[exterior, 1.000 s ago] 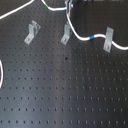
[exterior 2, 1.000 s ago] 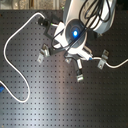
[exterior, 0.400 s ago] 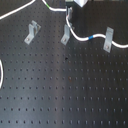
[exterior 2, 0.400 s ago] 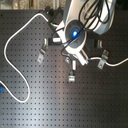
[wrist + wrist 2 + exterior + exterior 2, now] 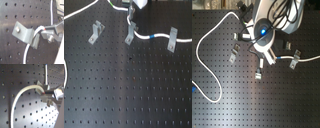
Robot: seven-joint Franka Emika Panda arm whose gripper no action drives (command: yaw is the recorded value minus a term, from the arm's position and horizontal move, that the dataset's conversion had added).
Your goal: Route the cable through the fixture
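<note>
The white cable runs from the first exterior view's upper left, down past my gripper, through the middle metal clip and on to the right clip. Its blue tape band lies between those two clips. In both wrist views the gripper is shut on the cable right beside that clip, with the cable arcing away from it. In the second exterior view my arm hides the gripper tips.
A third metal clip stands free at the first exterior view's left. The perforated black board stretches toward the front. A slack loop of cable lies at the second exterior view's left, with a small blue object at the edge.
The gripper has shifted a little toward the middle clip with the cable in it. The clips have not moved.
</note>
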